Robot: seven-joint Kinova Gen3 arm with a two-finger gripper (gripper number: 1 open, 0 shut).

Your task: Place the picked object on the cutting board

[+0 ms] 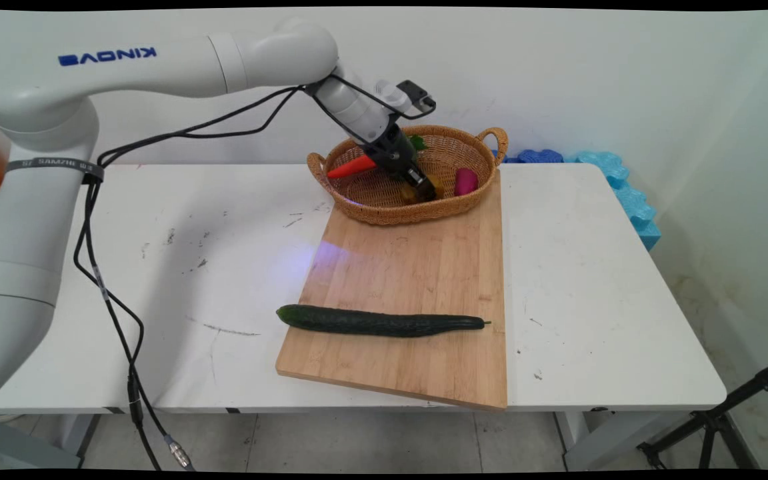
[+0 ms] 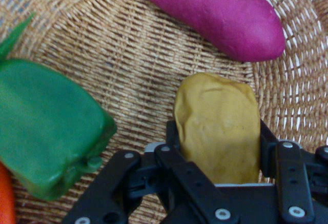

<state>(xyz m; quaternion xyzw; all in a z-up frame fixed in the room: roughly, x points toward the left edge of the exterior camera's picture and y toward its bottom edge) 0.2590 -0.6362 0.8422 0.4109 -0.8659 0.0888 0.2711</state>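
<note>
The potato [image 2: 218,126] lies in the basket [image 1: 384,203], where we see our fingers [image 2: 171,137] clamped on its sides. Beside it lie a magenta vegetable [image 2: 218,14], a green pepper [image 2: 46,126] and a carrot [image 1: 352,167]; a cucumber [image 1: 381,322] rests on the board [image 1: 411,267].

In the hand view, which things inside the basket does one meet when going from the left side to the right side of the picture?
Orange carrot at the left edge, then the green pepper, then the yellow potato between the gripper fingers. The magenta sweet potato lies above, spanning the middle to the right.
</note>
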